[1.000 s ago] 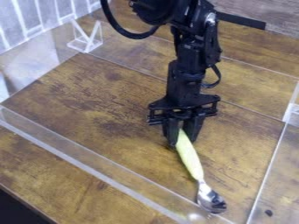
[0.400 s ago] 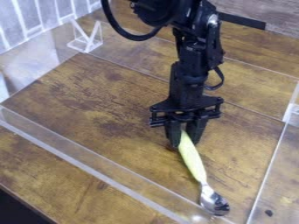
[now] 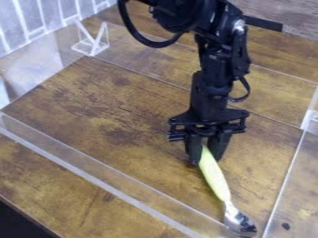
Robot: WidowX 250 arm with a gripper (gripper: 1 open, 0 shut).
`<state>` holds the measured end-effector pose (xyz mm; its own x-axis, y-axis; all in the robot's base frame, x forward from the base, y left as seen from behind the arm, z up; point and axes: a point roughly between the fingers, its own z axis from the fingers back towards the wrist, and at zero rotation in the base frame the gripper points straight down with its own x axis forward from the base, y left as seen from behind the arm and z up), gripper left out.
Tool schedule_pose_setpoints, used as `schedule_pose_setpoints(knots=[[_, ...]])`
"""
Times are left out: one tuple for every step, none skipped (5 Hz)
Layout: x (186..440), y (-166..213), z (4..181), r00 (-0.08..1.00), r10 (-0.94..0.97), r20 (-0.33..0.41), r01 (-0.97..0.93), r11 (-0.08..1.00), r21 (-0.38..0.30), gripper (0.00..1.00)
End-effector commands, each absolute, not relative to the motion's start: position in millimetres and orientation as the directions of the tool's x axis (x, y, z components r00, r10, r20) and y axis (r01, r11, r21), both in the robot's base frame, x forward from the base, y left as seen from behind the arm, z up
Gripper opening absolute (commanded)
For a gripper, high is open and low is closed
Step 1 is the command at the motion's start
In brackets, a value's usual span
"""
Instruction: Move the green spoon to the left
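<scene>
Since the earlier frame, your gripper and the green spoon shift together a little to the picture's right, your left. The pincer is closed on the far end of the handle, apparently to steer the spoon from there. The spoon lies at the near right of the wooden surface, its metal bowl nearest the camera. The task calls for leftward travel; judged so, your direction is correct.
</scene>
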<state>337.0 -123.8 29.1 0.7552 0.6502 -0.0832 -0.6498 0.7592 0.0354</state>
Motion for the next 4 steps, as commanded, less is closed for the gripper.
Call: schedule_pose_setpoints(knots=[[326, -146, 42.5, 0.792, 0.606, -0.068, -0.608, 0.794, -0.005, 0.0], [327, -142, 50.4, 0.792, 0.607, -0.069, -0.609, 0.793, -0.017, 0.0], [329, -138, 58.2, 0.791, 0.608, -0.07, -0.611, 0.791, -0.03, 0.0], [326, -135, 70.3, 0.785, 0.615, -0.069, -0.618, 0.785, -0.041, 0.0]])
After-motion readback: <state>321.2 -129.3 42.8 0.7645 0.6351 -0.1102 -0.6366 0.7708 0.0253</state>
